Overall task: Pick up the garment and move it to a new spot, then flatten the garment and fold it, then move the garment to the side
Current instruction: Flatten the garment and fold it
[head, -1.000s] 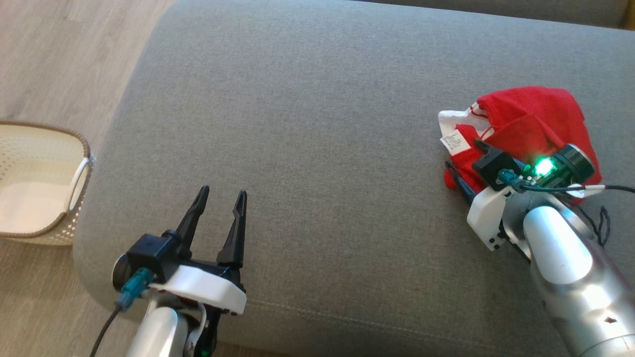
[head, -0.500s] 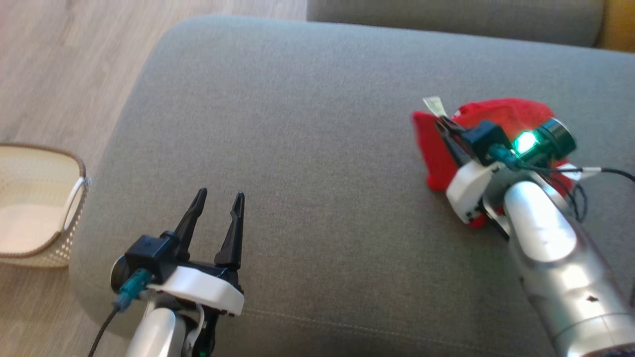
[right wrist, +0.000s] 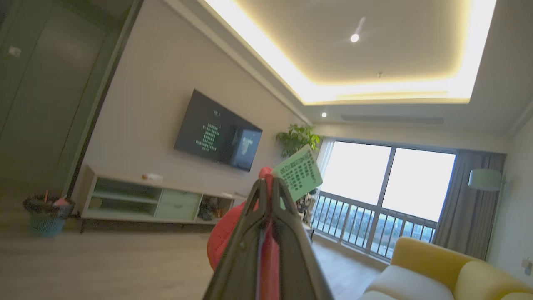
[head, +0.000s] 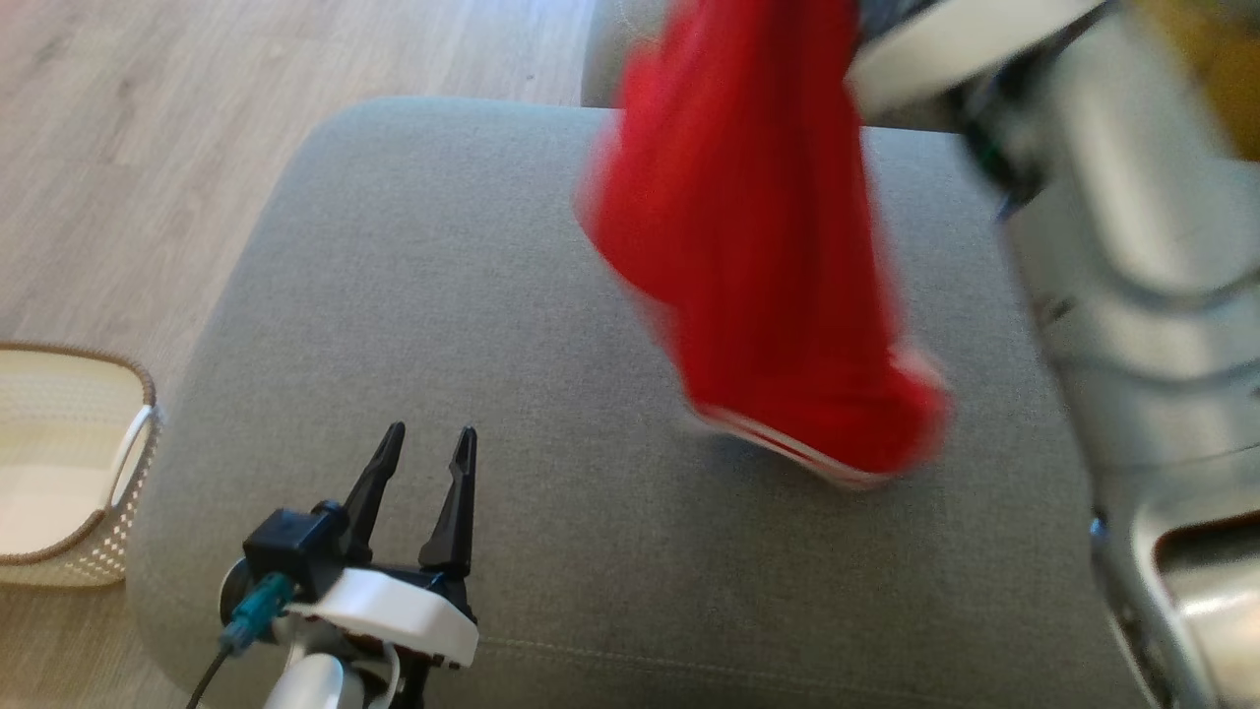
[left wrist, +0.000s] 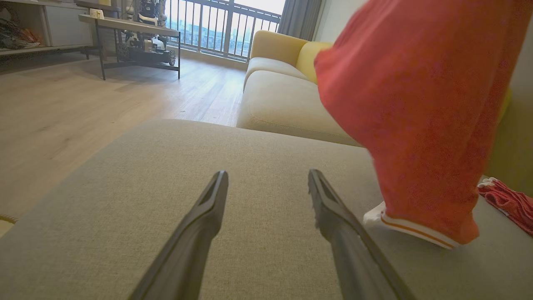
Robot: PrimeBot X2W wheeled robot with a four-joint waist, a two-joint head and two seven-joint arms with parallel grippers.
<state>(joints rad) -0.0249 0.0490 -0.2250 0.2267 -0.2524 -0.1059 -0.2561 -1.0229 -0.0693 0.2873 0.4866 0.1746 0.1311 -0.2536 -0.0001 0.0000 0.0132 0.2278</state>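
The garment [head: 758, 246] is red with a white striped hem and hangs in the air above the grey cushion [head: 443, 295], blurred in the head view. In the left wrist view the garment [left wrist: 420, 108] dangles at the right, its hem just above the cushion. My right gripper [right wrist: 268, 183] is shut on the garment [right wrist: 227, 237], red cloth pinched between its fingers, a white care tag [right wrist: 299, 173] sticking out at the tips. My left gripper [head: 423, 443] stands open near the cushion's front left, and its fingers [left wrist: 208, 212] hold nothing.
A cream woven basket [head: 59, 473] sits on the wood floor at the left. Another red cloth [left wrist: 506, 202] lies on the cushion at the far right. A yellow sofa [left wrist: 283, 54] stands behind, and the grey cushion's front edge runs below my left gripper.
My right gripper has shut on the garment and lifted it off the cushion, up and to the left. The head camera has shifted. My left gripper stays open in place.
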